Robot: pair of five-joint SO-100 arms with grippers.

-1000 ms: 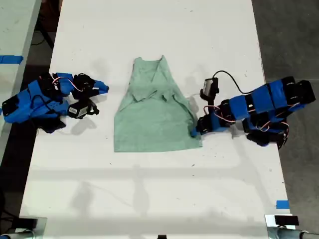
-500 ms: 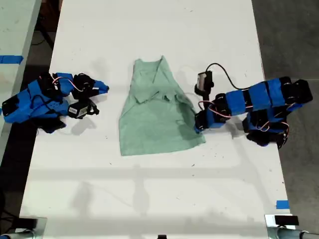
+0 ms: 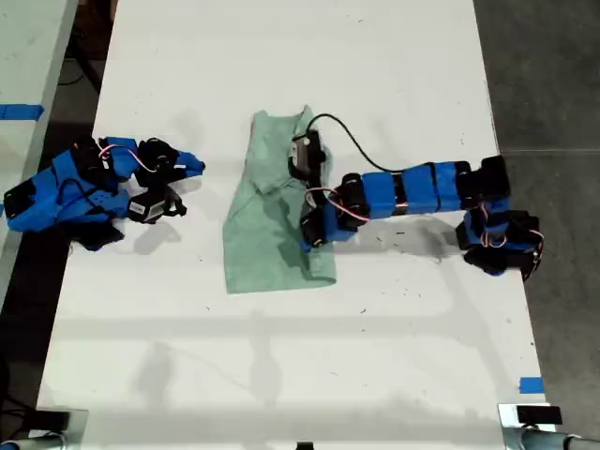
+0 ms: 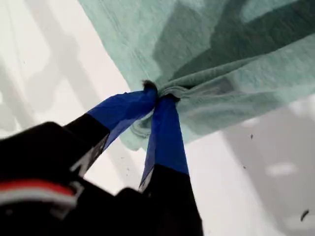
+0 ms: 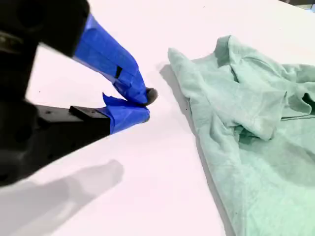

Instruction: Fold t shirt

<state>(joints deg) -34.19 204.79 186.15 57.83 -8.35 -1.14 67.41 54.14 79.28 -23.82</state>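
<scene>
Dragged inward, the t shirt (image 3: 267, 234) folds over, pinched in my first tool (image 3: 307, 242); my second tool (image 5: 142, 103) apparently closed, empty.

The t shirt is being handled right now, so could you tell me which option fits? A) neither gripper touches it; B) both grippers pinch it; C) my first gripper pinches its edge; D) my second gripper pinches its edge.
C: my first gripper is closed on a bunched edge of the t shirt, while my second gripper rests shut on the bare table, apart from the cloth.
</scene>
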